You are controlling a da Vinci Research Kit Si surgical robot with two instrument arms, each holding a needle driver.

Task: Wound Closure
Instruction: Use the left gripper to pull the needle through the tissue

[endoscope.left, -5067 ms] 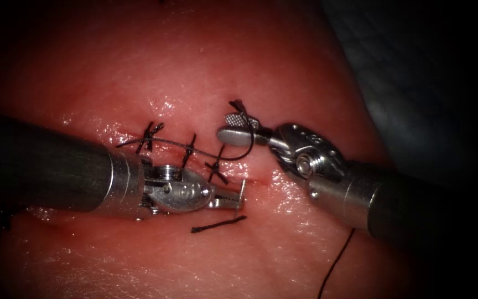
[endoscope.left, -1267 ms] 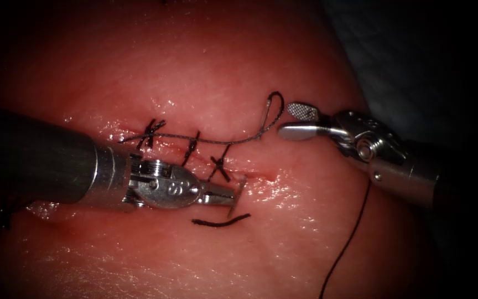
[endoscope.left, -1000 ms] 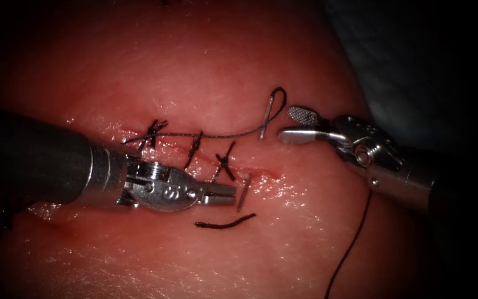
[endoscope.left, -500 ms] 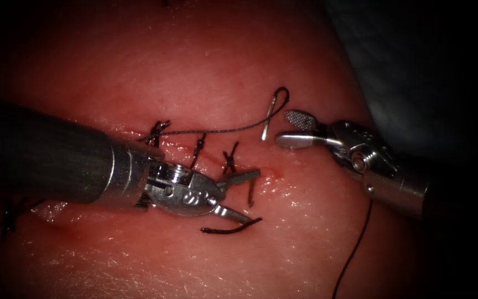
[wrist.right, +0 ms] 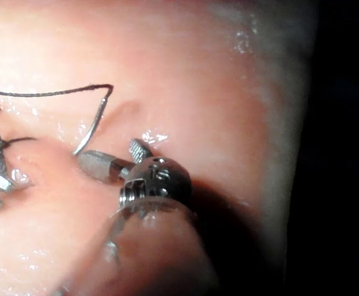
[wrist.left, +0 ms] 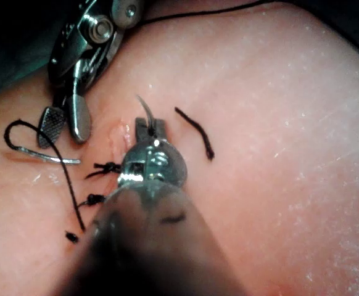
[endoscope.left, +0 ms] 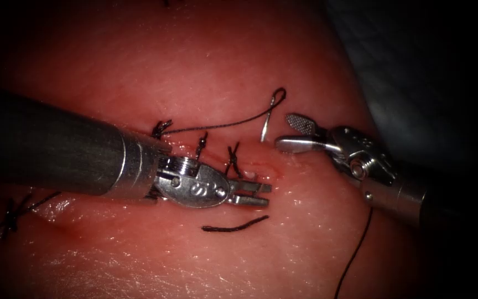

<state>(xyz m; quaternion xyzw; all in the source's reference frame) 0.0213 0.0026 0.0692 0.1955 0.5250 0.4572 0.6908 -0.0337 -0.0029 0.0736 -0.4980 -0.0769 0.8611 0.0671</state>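
The curved needle point(endoscope.left: 266, 123) sits in the tissue point(endoscope.left: 206, 61) at the right end of the stitched cut. Its tail stands out on the far side, and thread point(endoscope.left: 217, 124) runs left from there. My left tool point(endoscope.left: 256, 194) reaches in from the left, its jaws shut on the needle near the tip on the near side. In the left wrist view the tip point(wrist.left: 144, 108) pokes out past the left tool point(wrist.left: 148, 128). My right tool point(endoscope.left: 293, 133) hangs open beside the tail and holds nothing. The right wrist view has it point(wrist.right: 115, 157) just below the needle point(wrist.right: 92, 132).
Three knotted stitches point(endoscope.left: 201, 145) cross the cut left of the needle. A loose cut piece of thread point(endoscope.left: 234, 226) lies on the near side. Dark thread point(endoscope.left: 355, 249) trails down under the right shaft. Another knot point(endoscope.left: 9, 217) sits at far left.
The left jaws let go of the needle tip a second ago, opened wide, slid right and have now shut on it again. The right tool backed off the tail earlier and has barely moved since.
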